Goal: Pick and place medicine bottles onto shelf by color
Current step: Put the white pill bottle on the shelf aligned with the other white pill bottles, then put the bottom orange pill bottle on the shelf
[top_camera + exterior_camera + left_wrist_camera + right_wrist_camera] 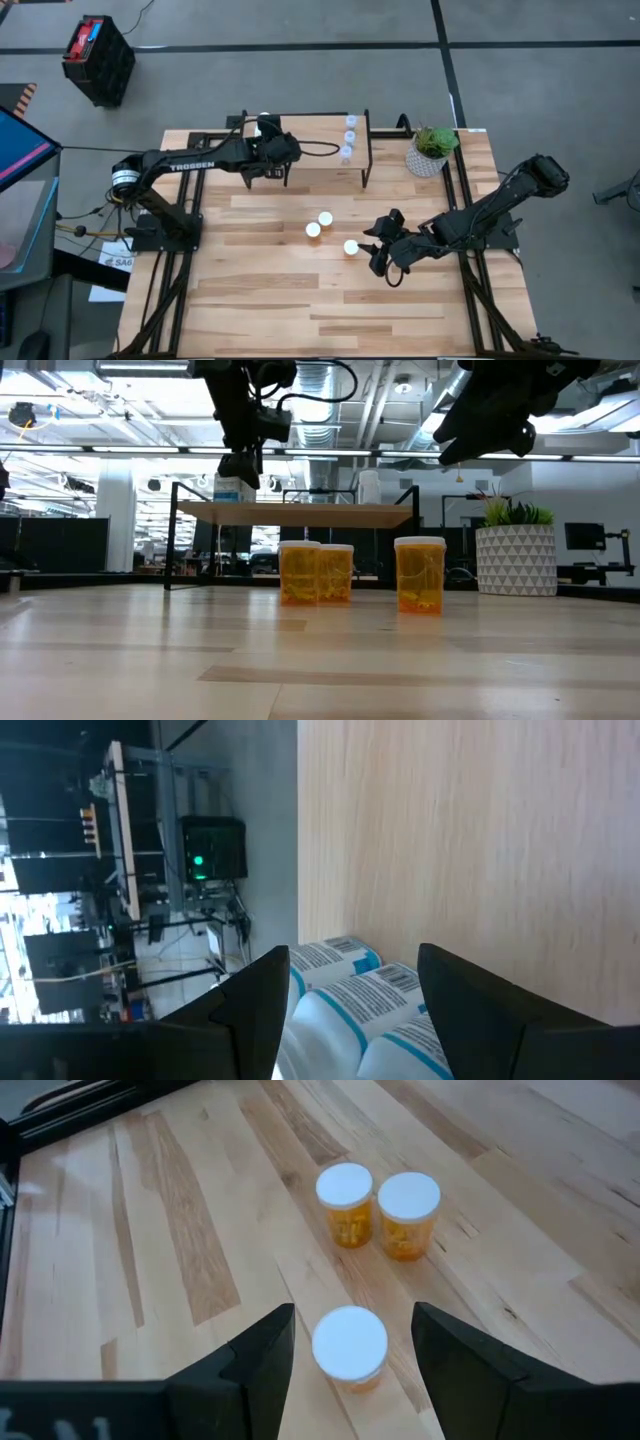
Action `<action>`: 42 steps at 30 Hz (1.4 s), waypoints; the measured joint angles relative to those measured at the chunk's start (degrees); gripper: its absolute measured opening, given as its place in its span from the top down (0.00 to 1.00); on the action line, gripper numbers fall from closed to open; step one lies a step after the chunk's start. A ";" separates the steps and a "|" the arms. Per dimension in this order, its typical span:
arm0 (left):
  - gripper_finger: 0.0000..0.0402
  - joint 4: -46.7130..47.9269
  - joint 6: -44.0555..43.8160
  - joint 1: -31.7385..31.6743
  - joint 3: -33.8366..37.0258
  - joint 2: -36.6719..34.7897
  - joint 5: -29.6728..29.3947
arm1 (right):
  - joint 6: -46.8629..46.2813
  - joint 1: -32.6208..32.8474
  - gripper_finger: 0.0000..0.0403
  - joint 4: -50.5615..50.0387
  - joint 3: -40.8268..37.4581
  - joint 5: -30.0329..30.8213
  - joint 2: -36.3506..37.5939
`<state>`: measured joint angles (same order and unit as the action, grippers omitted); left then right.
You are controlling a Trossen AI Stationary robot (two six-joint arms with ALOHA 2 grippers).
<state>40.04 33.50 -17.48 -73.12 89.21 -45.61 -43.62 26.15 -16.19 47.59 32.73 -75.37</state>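
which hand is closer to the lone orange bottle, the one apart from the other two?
Right. The right hand hangs open just above that orange bottle, fingers either side of it. The left hand is far off at the shelf, over the blue-labelled white bottles.

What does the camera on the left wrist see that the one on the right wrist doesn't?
Only the left wrist view shows the white blue-labelled bottles standing between the left gripper fingers, on the shelf's wooden top. Only the right wrist view shows the three orange bottles standing on the table. Both show their own gripper's open dark fingers, the right gripper included.
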 joint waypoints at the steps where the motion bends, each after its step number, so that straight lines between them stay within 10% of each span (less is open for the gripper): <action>1: 0.48 0.08 0.00 -0.12 0.00 0.00 -0.15 | -0.01 0.00 0.45 -0.01 0.00 0.00 0.00; 10: 0.48 -0.56 -0.28 -0.23 -1.33 0.00 1.38 | -0.01 0.00 0.45 0.00 0.00 0.00 0.00; 28: 0.48 18.78 -6.58 11.42 -9.16 -0.11 49.44 | 0.55 -0.44 0.45 -0.07 0.00 -1.73 0.00; 42: 0.48 33.53 -11.56 13.01 -9.09 -2.39 60.20 | 0.57 -0.56 0.45 0.25 0.00 -1.90 0.00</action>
<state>73.56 21.93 -4.48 -82.21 86.82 14.59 -43.05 25.59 -15.93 47.59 30.83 -75.37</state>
